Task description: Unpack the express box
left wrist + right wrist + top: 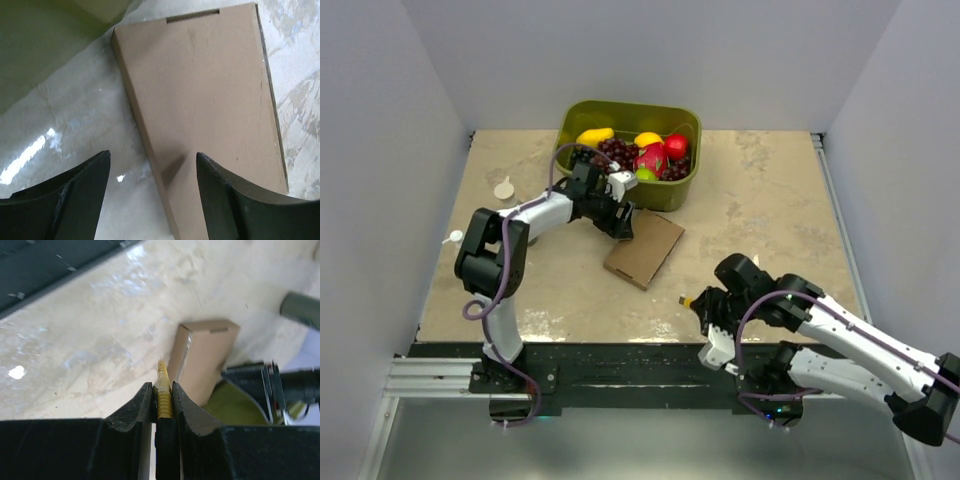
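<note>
The express box (643, 250) lay flat and closed near the middle of the table (770, 200), one corner just beside the olive-green tub (665, 193). I judged it light and fairly stiff. It was thin, smooth-faced cardboard, likely to skate over the glossy top if nudged from the side, and too flat to pinch across its face. The better holds seemed to be a thin side edge, or the lid by the tuck slot (192, 17) cut along the edge farthest from my left fingers. My left gripper (150, 195) hung spread wide over the box's long side edge, one finger above cardboard and the other above bare table, grasping nothing. My right gripper (162, 405) was well apart from the box, by the near edge of the table, and clenched on a slim yellow ridged thing (163, 387). It may have been a cutter for the seal, though the view was too tight to be sure. The tub, heaped with fruit (650, 155), stood close behind the box and left little room on that side. Two small white bits (503, 188) sat far left, well clear.
</note>
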